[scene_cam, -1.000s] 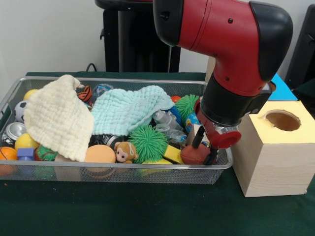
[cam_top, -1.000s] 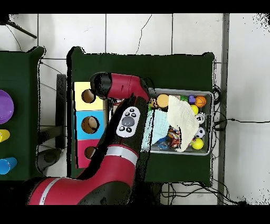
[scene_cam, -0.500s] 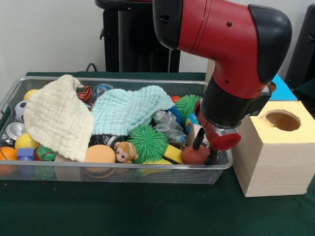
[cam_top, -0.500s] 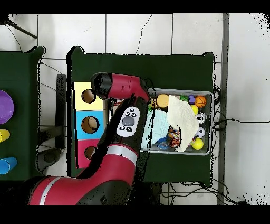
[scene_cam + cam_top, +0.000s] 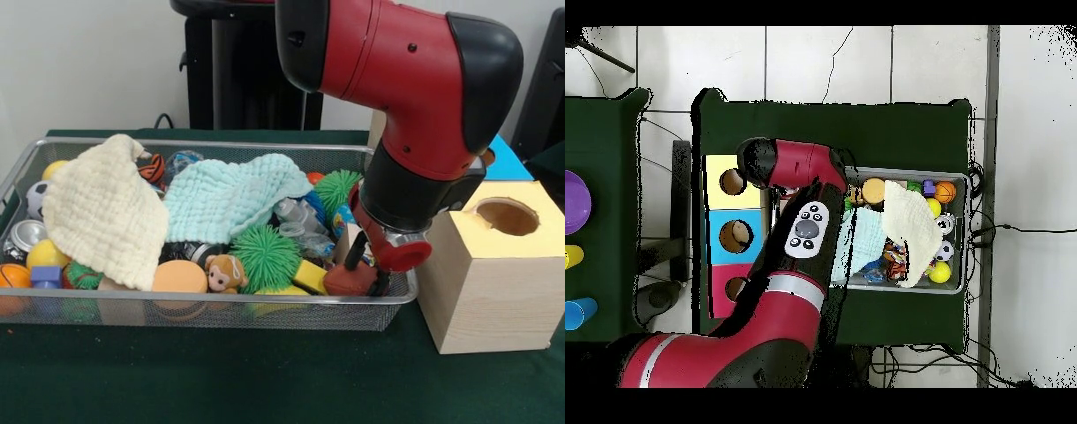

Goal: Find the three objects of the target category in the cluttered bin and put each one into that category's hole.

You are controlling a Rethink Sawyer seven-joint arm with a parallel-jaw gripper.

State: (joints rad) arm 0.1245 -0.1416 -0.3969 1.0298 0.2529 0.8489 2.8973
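1. The arm (image 5: 415, 97) comes down into the right end of the bin (image 5: 212, 305), close to the yellow-topped box (image 5: 494, 274).
2. The hand (image 5: 364, 269) sits low in the bin's front right corner. Its two dark fingers (image 5: 355, 252) stand on either side of a red-brown object (image 5: 349, 278) and appear to grip it; the contact itself is partly hidden behind the bin's mesh wall.
3. The red-brown object rests at bin level, just beside a yellow block (image 5: 311, 276). What kind of object it is cannot be told.
4. The bin holds mixed clutter: a cream cloth (image 5: 101, 212) at the left, a pale blue cloth (image 5: 229, 199) in the middle, a green spiky ball (image 5: 265, 256) in front of it, a second spiky ball (image 5: 335, 190) further back, a toy monkey (image 5: 225, 272), an orange ball (image 5: 179, 276) and a can (image 5: 26, 235) at the far left.
5. The box stands on the green surface (image 5: 265, 371) just outside the bin's right end, with a round hole (image 5: 506, 215) in its top.
6. In the overhead view, three boxes lie in a row beside the bin: yellow (image 5: 730, 181), blue (image 5: 733, 235) and pink (image 5: 725, 290), each with a hole. The arm (image 5: 790, 250) covers the bin's end nearest them; the hand is hidden there.
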